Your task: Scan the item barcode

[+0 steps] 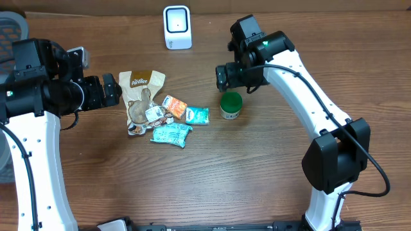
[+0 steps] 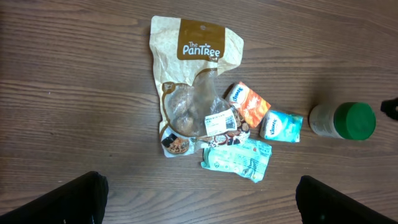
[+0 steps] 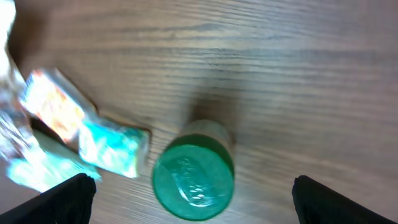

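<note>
1. My right gripper (image 1: 222, 77) hangs above the table with its two fingers spread wide. It holds nothing.
2. My left gripper (image 1: 114, 90) is spread wide too, and nothing is in it.
3. The small jar with the round green lid (image 1: 231, 106) stands on the table, lid up. It is just in front of the right gripper and not touching it.
4. The white box-shaped scanner (image 1: 177, 27) stands near the back edge of the table, well apart from the jar.
5. The brown wooden table (image 1: 257, 167) has long dark grain lines running across it.
6. Behind the back edge I see a plain tan strip (image 1: 289, 5). I cannot tell what it is.
7. A little heap lies between my two arms, left of the jar:
   - a tan paper pouch with a clear window (image 1: 141, 83)
   - a small orange packet (image 1: 174, 106)
   - a small teal and white packet (image 1: 198, 115)
   - a flat teal wrapper (image 1: 171, 134)
8. The wrapper lies beside the bottom of the pouch.
9. A white label with black bars (image 2: 222, 121) sits on the pouch.
10. The print on the jar's side is too small for me to read.
11. The right wrist view is blurry, so the packets there are only smears of colour.
12. A grey thing (image 1: 9, 29) is cut off at the top left corner.
</note>
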